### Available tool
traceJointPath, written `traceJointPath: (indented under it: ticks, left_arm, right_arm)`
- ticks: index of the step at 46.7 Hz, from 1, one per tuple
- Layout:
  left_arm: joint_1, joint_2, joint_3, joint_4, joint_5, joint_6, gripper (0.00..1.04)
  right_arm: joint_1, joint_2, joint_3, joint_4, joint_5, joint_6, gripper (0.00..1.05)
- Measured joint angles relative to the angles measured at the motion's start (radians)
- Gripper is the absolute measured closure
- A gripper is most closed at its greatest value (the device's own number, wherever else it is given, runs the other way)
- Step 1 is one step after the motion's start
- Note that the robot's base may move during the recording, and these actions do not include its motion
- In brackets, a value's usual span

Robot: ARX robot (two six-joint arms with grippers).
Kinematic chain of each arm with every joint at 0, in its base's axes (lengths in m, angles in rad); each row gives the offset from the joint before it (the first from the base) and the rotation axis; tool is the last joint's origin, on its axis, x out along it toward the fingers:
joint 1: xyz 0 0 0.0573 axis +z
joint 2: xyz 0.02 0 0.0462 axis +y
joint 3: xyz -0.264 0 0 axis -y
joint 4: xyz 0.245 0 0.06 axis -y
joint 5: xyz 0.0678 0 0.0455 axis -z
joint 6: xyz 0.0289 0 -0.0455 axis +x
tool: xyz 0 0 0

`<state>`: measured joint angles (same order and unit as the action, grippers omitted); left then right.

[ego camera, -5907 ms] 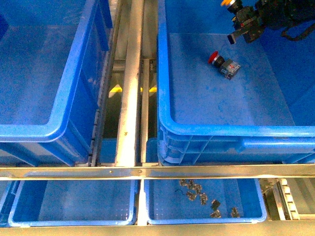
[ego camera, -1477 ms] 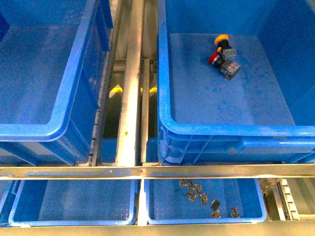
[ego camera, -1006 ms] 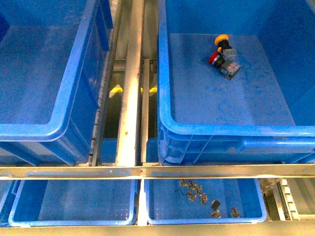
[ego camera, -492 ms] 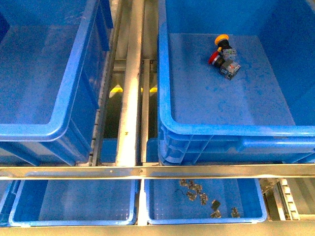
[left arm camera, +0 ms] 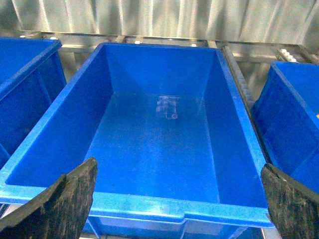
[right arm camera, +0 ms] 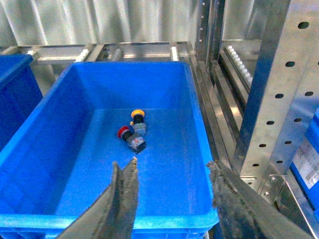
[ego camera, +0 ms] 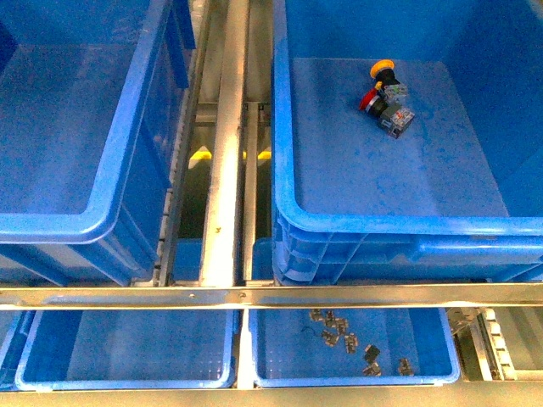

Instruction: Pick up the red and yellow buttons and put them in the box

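Looks pretty much wrapped up here. Red button and yellow button both lying on the floor of the box, the big deep bin on the right, toward its far end. Touching or as good as touching each other, red cap sitting just beside the yellow one's body. Same pair visible from the right wrist view, red button and yellow button side by side in the middle of the box floor.

Right gripper hanging back over the near rim of that box, spread moderately wide, nothing between the fingers. Left gripper parked over the other big blue bin, spread wide open, also holding nothing. That bin shows only a bare floor. Neither arm visible in the front view.

Small shallow tray at the near right has a scatter of little metal parts, not part of the job as far as can be told.

So: both picks and both drops done, judging by where things lie. No other red or yellow caps in sight anywhere. Nothing obvious left except maybe pulling the arms home.
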<state>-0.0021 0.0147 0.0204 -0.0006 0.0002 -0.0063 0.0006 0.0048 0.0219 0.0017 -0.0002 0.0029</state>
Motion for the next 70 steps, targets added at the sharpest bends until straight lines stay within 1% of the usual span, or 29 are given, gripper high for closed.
traceJointPath:
  ticks: [1,2,7,8,9,10,14,16,70]
  left_arm:
    - [0.0,0.0,0.0,0.0,0.0,0.0,0.08]
    - [0.0,0.0,0.0,0.0,0.0,0.0,0.08]
    - [0.0,0.0,0.0,0.0,0.0,0.0,0.08]
    - [0.0,0.0,0.0,0.0,0.0,0.0,0.08]
    - [0.0,0.0,0.0,0.0,0.0,0.0,0.08]
    - [0.0,0.0,0.0,0.0,0.0,0.0,0.08]
    - [0.0,0.0,0.0,0.0,0.0,0.0,0.08]
    - [0.0,0.0,0.0,0.0,0.0,0.0,0.08]
    - [0.0,0.0,0.0,0.0,0.0,0.0,0.08]
  right_arm:
    - [0.0,0.0,0.0,0.0,0.0,0.0,0.5]
    - [0.0,0.0,0.0,0.0,0.0,0.0,0.49]
    - [0.0,0.0,0.0,0.0,0.0,0.0,0.31]
    - [0.0,0.0,0.0,0.0,0.0,0.0,0.3]
    - [0.0,0.0,0.0,0.0,0.0,0.0,0.24]
    - [0.0,0.0,0.0,0.0,0.0,0.0,0.23]
    - [0.0,0.0,0.0,0.0,0.0,0.0,0.09]
    - [0.0,0.0,0.0,0.0,0.0,0.001,0.05]
    - [0.0,0.0,0.0,0.0,0.0,0.0,0.06]
